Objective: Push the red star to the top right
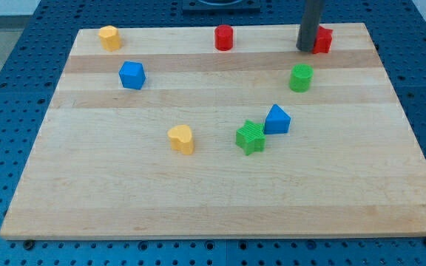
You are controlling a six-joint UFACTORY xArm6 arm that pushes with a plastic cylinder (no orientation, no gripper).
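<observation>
The red star (322,40) lies near the top right of the wooden board (220,185), partly hidden behind my rod. My tip (305,49) rests on the board against the star's left side. A green cylinder (300,77) stands just below the star, apart from it and from my tip.
A red cylinder (223,37) stands at the top middle and a yellow block (109,37) at the top left. A blue cube (132,74) is at the left. A yellow heart (181,138), a green star (251,137) and a blue block (276,119) sit mid-board.
</observation>
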